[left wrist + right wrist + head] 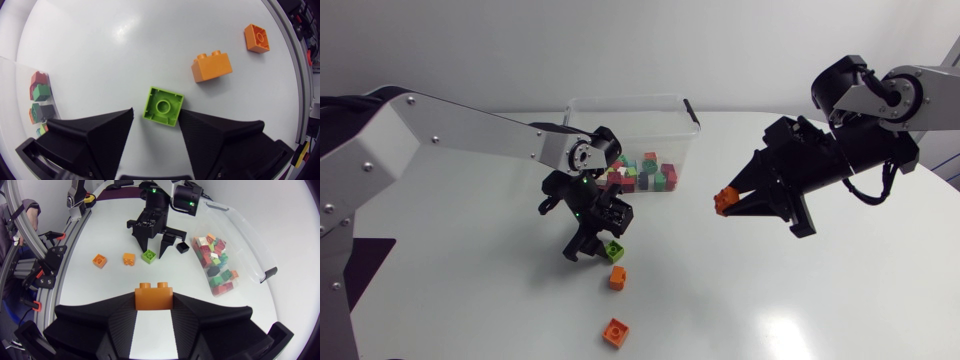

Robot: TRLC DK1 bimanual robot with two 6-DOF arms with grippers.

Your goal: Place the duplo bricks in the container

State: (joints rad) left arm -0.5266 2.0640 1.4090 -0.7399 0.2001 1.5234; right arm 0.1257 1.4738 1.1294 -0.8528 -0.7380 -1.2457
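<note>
You get bright, even light from above; the white table (470, 250) carries soft glare patches, and shadows on it are faint

White table (770, 290) with container (686, 140), 1 green brick (615, 250), 2 orange bricks (617, 278)

No text, label, brand, number or sign is legible in any of the three views
</note>
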